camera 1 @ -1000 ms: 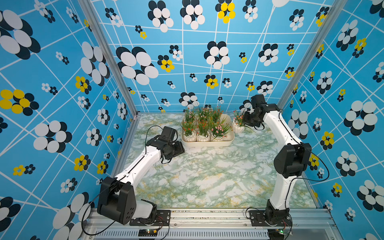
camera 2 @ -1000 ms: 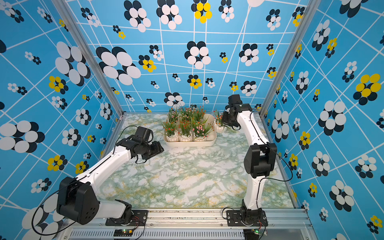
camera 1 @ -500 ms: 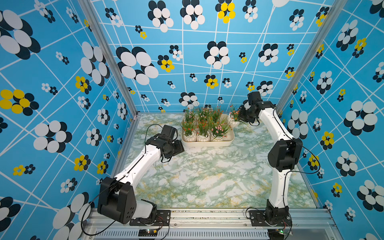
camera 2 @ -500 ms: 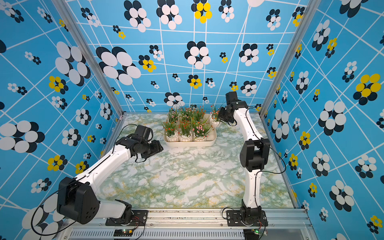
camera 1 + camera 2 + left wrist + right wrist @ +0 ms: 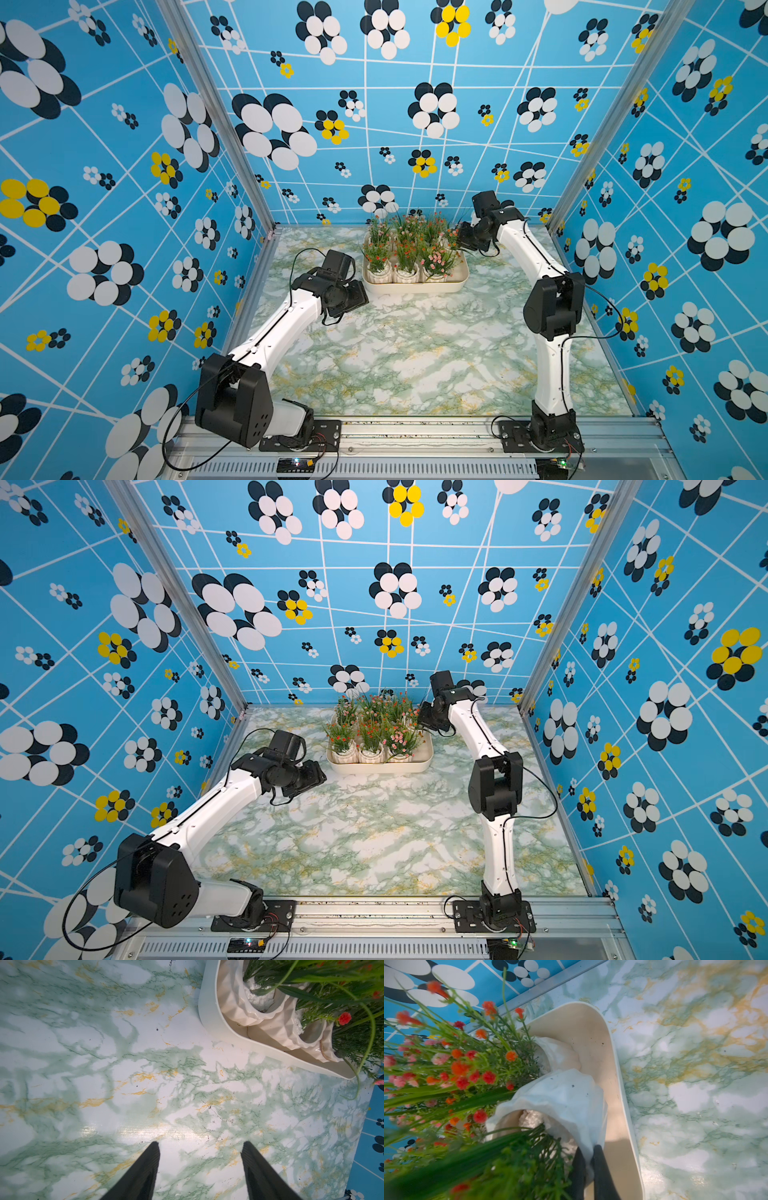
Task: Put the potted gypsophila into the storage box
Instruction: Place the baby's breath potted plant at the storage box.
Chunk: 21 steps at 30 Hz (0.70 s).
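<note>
Jaws — my right jaws: clenched on the rim of one potted gypsophila, pot tilted, straight ahead of them inside the right end of the storage box, beside the other pots. My left jaws: spread, empty, over worktop near the box.

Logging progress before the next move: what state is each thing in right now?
storage box: on the table, partly filled.
front three pots: upright in the box.
held pot: pinched at its rim, within the box; touchdown unclear.
left gripper: open, empty, above bare table.
right gripper: shut on the held pot's rim.
</note>
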Tool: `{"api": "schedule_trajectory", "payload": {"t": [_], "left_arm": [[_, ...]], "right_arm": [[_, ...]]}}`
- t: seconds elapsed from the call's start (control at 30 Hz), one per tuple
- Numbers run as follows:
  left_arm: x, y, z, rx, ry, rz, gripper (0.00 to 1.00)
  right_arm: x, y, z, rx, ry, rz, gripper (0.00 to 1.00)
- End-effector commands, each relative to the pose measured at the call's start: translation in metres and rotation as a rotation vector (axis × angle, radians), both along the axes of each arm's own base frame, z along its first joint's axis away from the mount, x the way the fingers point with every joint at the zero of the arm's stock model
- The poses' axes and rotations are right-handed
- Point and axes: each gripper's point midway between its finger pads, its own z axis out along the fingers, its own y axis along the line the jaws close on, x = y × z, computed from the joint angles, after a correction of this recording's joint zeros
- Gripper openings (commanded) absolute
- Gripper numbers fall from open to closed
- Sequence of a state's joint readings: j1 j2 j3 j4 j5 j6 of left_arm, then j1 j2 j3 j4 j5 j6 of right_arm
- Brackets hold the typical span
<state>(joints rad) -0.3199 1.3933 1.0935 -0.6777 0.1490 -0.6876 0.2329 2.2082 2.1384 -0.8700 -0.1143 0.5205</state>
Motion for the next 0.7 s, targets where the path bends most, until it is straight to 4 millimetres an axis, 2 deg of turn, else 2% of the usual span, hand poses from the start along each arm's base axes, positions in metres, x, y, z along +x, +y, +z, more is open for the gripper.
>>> {"api": "schedule_trajectory", "payload": {"t": [0.0,0.47,0.53,0.67], "left_arm": [[0.002,0.005,0.001,0.018,0.004,0.009,0.66],[0.001,0.004,0.001,0.015,0.003,0.005,0.66],[0.001,0.004,0.001,0.011,0.004,0.005,0.66],[0.003,0.001,0.001,0.003,0.003,0.002,0.66]], "right_arm": [[0.006,-0.001,0.013,0.012,-0.048,-0.013,0.00],[0.005,-0.020,0.014,-0.026,-0.039,-0.033,0.00],[0.001,-0.023,0.029,-0.023,-0.064,-0.035,0.00],[0.000,-0.023,0.024,-0.025,-0.054,-0.029,0.00]]}}
